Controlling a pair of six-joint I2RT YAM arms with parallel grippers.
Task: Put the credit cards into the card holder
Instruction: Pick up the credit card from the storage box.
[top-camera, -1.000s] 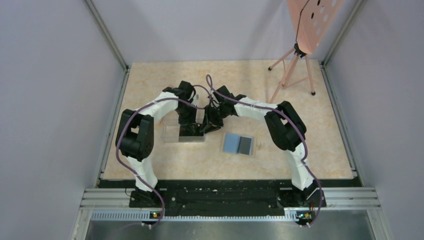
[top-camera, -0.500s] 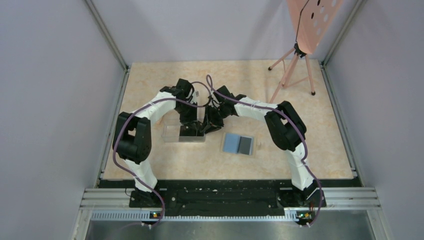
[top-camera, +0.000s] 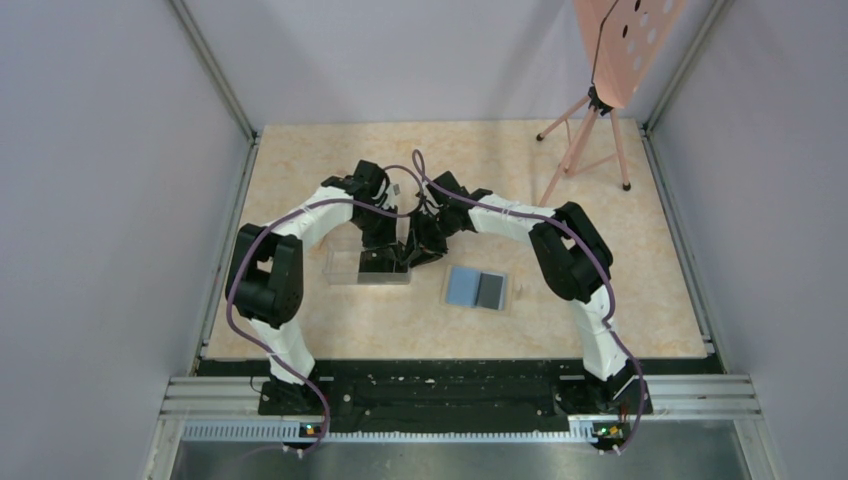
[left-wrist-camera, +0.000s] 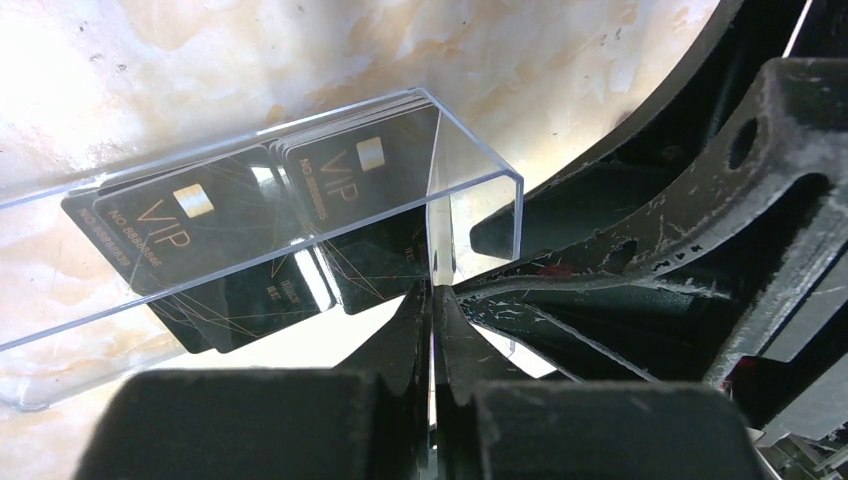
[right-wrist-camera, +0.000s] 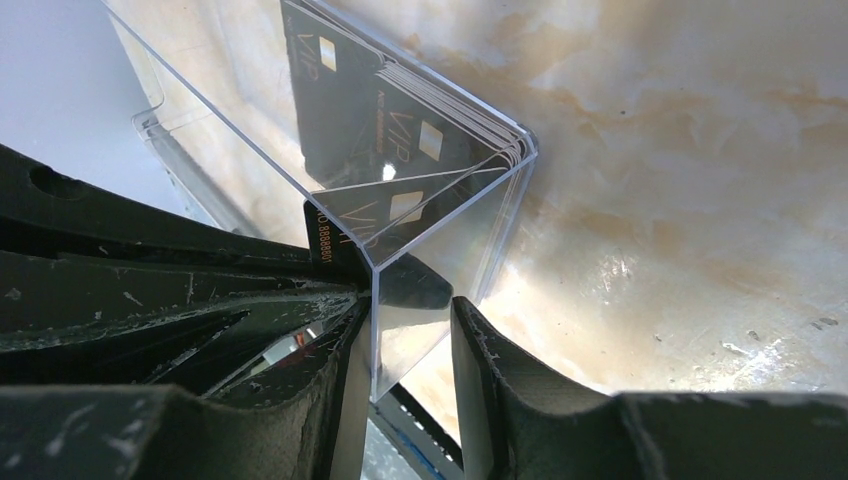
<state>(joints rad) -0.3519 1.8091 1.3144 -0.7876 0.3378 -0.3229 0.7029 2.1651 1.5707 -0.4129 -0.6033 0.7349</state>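
The clear box (top-camera: 345, 266) lies at mid table with several black credit cards (left-wrist-camera: 200, 230) stacked against its right end. My left gripper (top-camera: 385, 264) reaches into that end. Its jaws (left-wrist-camera: 432, 300) are pressed shut on the thin edge of one credit card (right-wrist-camera: 322, 238). My right gripper (top-camera: 418, 254) meets it from the right. It (right-wrist-camera: 410, 320) is open around the box's corner wall (right-wrist-camera: 440, 330). The card holder (top-camera: 462, 287) lies open to the right, grey-blue side up. One dark card (top-camera: 490, 289) lies on its right half.
A pink perforated panel on a tripod (top-camera: 590, 140) stands at the back right. Grey walls close in the tan tabletop (top-camera: 300, 160) on three sides. Both forearms reach in from opposite sides.
My left gripper's jaws have closed inside the box, and the left arm has shifted slightly. The right arm, the box and the card holder have not moved.
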